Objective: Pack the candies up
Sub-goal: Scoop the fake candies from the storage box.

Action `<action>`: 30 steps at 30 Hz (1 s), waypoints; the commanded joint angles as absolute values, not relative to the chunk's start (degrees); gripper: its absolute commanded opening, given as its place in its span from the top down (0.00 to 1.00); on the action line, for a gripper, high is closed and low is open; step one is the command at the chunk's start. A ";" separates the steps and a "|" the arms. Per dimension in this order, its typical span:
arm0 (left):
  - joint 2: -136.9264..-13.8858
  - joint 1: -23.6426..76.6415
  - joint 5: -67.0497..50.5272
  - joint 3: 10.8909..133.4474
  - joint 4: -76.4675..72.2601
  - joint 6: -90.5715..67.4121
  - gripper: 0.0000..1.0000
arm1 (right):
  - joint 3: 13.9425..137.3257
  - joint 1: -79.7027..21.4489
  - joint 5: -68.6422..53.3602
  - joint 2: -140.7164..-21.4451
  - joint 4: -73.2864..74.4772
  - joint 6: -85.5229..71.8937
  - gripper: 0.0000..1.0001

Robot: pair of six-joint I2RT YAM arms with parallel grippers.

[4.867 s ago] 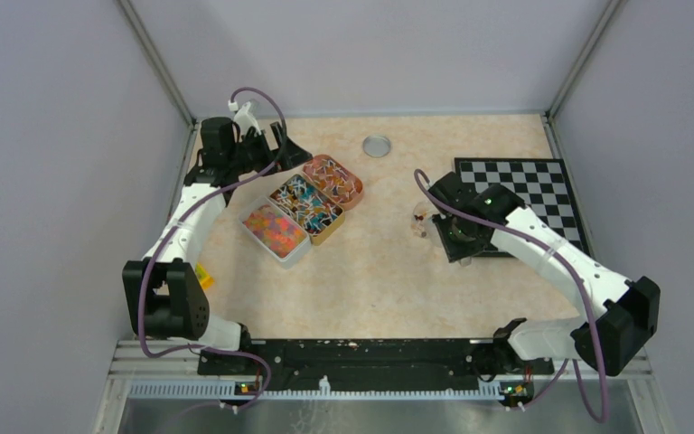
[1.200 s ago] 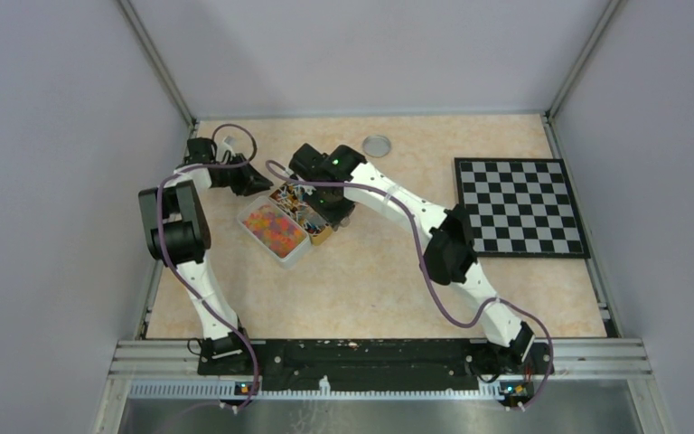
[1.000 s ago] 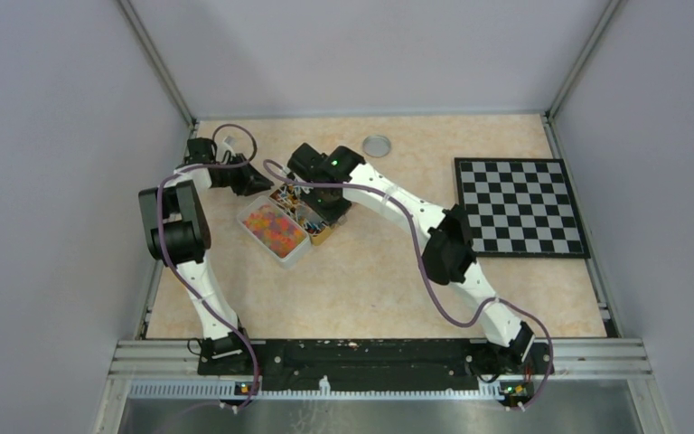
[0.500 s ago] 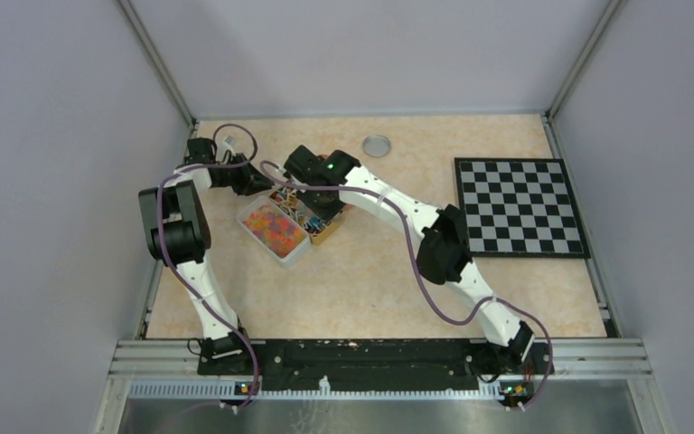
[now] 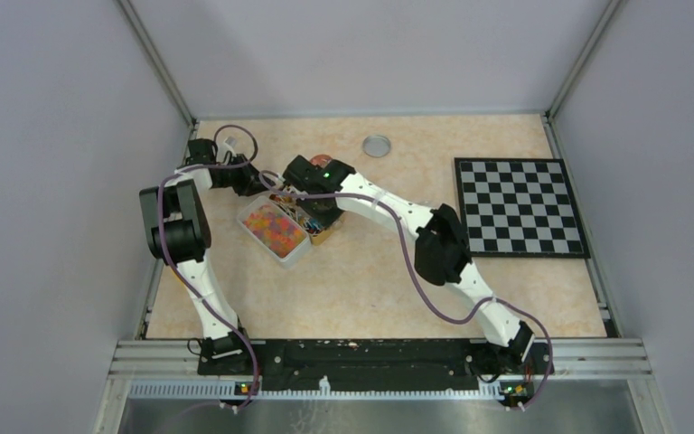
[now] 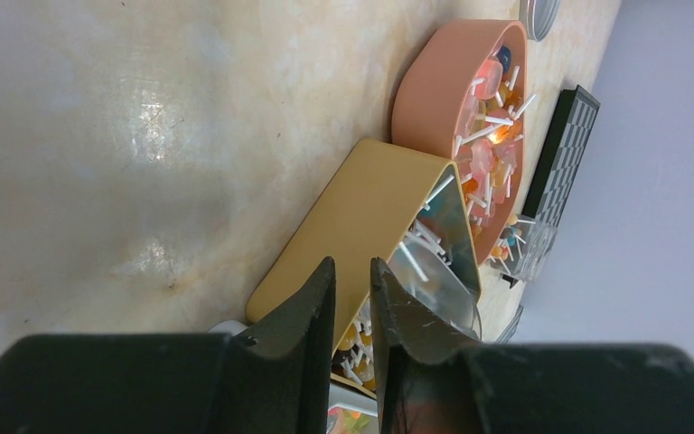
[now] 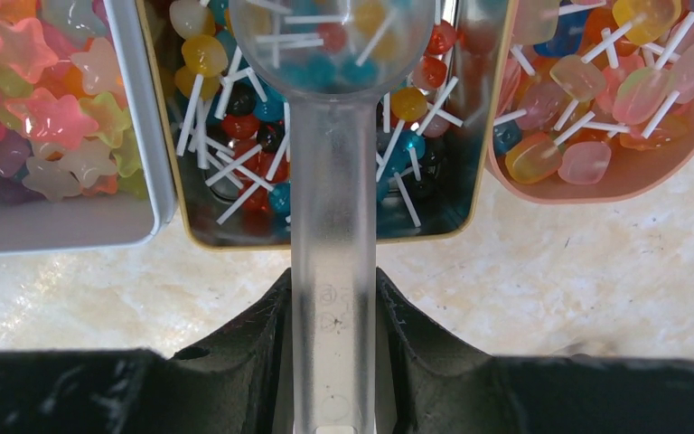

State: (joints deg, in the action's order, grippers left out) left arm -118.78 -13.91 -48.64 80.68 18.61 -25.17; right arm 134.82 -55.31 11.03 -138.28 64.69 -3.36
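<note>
No word, brand or number can be read in any of the views. The only sign is on the handle of the clear scoop (image 7: 332, 208), seen in the right wrist view. There, two small raised marks (image 7: 330, 307) are moulded into the plastic, one above the other, just where the right gripper (image 7: 332, 294) clamps the handle. The upper one looks like a small ring with something inside it, and the lower one is fainter. Both are too small and too blurred to tell which characters or symbols they are.
</note>
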 commanded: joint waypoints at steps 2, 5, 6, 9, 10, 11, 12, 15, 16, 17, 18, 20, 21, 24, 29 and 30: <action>-118.98 -14.26 -50.01 81.05 16.84 -25.00 0.75 | 132.99 -56.19 12.68 -135.40 59.19 -3.31 1.00; -118.80 -14.31 -50.06 81.05 16.83 -25.05 0.75 | 131.70 -56.23 12.76 -134.55 57.54 -3.79 1.00; -118.78 -14.32 -50.02 81.04 16.84 -25.05 0.74 | 131.65 -56.31 12.75 -134.37 57.26 -3.97 1.00; -118.91 -14.31 -50.11 81.01 16.87 -25.00 0.74 | 132.15 -56.32 12.53 -133.83 57.36 -4.46 1.00; -118.92 -14.28 -50.13 81.02 16.82 -25.04 0.74 | 132.51 -56.26 12.70 -133.71 57.52 -4.46 1.00; -118.87 -14.28 -50.15 80.97 16.80 -25.05 0.74 | 132.80 -56.25 12.90 -133.62 57.55 -4.41 1.00; -118.91 -14.31 -50.10 81.03 16.87 -25.13 0.74 | 132.96 -56.26 13.02 -133.60 57.34 -4.21 1.00; -118.92 -14.30 -50.18 80.96 16.87 -25.05 0.74 | 131.97 -56.25 12.93 -133.47 55.86 -3.41 1.00; -118.91 -14.25 -50.19 80.99 16.87 -25.05 0.74 | 131.41 -56.33 13.00 -133.50 55.41 -3.30 1.00; -118.87 -14.29 -50.15 81.00 16.85 -25.05 0.74 | 130.99 -56.26 12.94 -133.55 55.00 -3.38 1.00; -118.83 -14.30 -50.17 80.95 16.85 -25.05 0.74 | 130.63 -56.25 12.92 -133.64 54.65 -3.44 1.00; -119.00 -14.26 -50.18 80.99 16.83 -25.13 0.74 | 130.07 -56.28 12.68 -133.77 53.97 -3.68 1.00; -119.03 -14.25 -50.19 80.97 16.75 -25.14 0.74 | 129.74 -56.26 12.69 -133.73 53.52 -3.73 1.00; -119.09 -14.32 -50.22 81.05 16.66 -25.29 0.74 | 128.68 -56.32 13.18 -133.47 52.24 -3.61 1.00; -119.12 -14.33 -50.35 81.01 16.64 -25.40 0.74 | 124.14 -56.27 13.73 -131.76 48.42 -3.25 1.00; -119.11 -14.29 -50.37 81.03 16.54 -25.40 0.74 | 122.79 -56.26 13.91 -131.22 47.47 -3.16 1.00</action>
